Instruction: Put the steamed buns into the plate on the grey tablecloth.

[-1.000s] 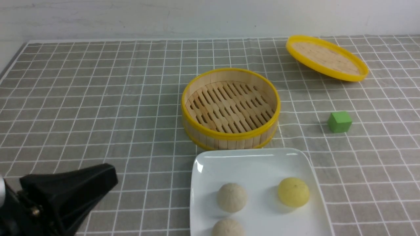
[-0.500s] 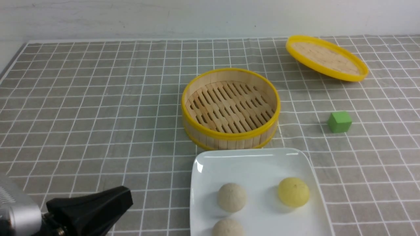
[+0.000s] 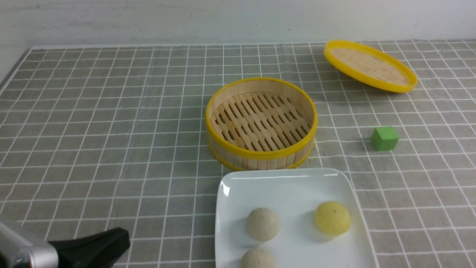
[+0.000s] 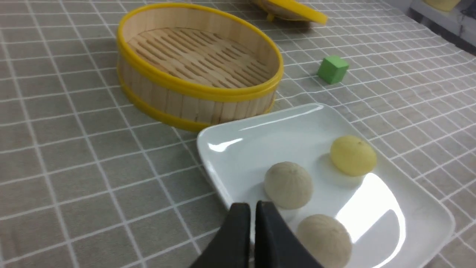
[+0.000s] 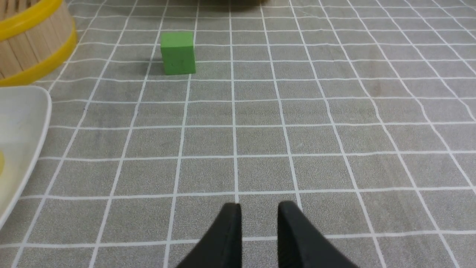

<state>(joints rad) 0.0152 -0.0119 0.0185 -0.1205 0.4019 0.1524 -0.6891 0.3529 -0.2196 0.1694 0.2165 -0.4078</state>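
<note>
Left tool [image 4: 249, 208]: you see its two black fingers pressed nearly together with only a hairline slit, nothing between them; in the front view it lies low in the lower left corner of the frame, off the plate.
Right tool [image 5: 258, 210]: its fingers stand a narrow gap apart over bare cloth, holding nothing; it does not show in the front view.
Steamed buns [image 3: 262, 223]: all three sit on the plate at the lower centre of the front view, two pale ones and a yellow one [image 3: 332, 218]; one pale bun [image 3: 258, 259] is cut by the bottom edge there.
Plate [image 3: 282, 182]: it rests on the grey tablecloth [image 3: 111, 111], its far rim just beside the empty bamboo steamer [image 3: 261, 123].
Progress: you can judge the task as good as done, since no bun is left outside the plate.
Risk, left tool: the tips hang high above the table, well left of the plate; a low sweep could clip the rim and shove the plate, or nudge the nearest pale bun [image 4: 324, 238].
Risk, buns: they are round and the plate looks glossy, so a knock to the plate may set them rolling toward the rim.
Risk, cloth: dragging a fingertip could pull the fabric on the counter and shift everything.
Bystanders: the green cube [image 3: 384, 138] and the lid [image 3: 370, 66] lie well apart, right and upper right.
</note>
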